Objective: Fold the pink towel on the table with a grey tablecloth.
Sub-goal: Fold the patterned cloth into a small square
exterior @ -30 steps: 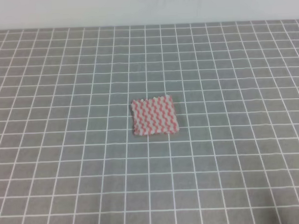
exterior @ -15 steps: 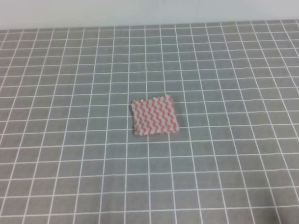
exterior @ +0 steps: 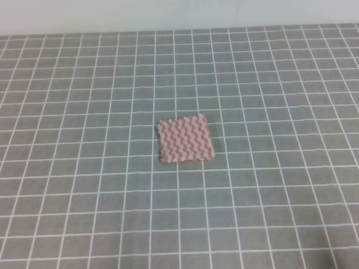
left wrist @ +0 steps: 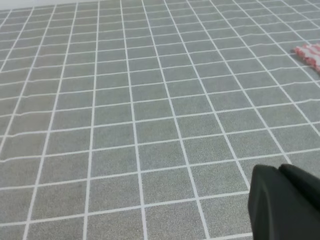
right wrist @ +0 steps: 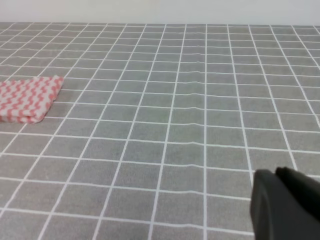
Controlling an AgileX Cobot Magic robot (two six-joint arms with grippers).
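Now | pink towel [exterior: 186,139] flat mid-table [exterior: 81,203] | no readable writing | both arms' jaws: cannot tell

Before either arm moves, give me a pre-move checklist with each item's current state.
1. Pink towel located, lying mid-table: ok.
2. Towel already compact, thick doubled edge in the right wrist view: looks folded, cannot tell how many times.
3. Grey tablecloth around the towel flat: ok.
4. Left gripper apart from the towel: ok.
5. Right gripper apart from the towel: ok.
6. Whether either gripper is open: cannot tell, only dark edges show.
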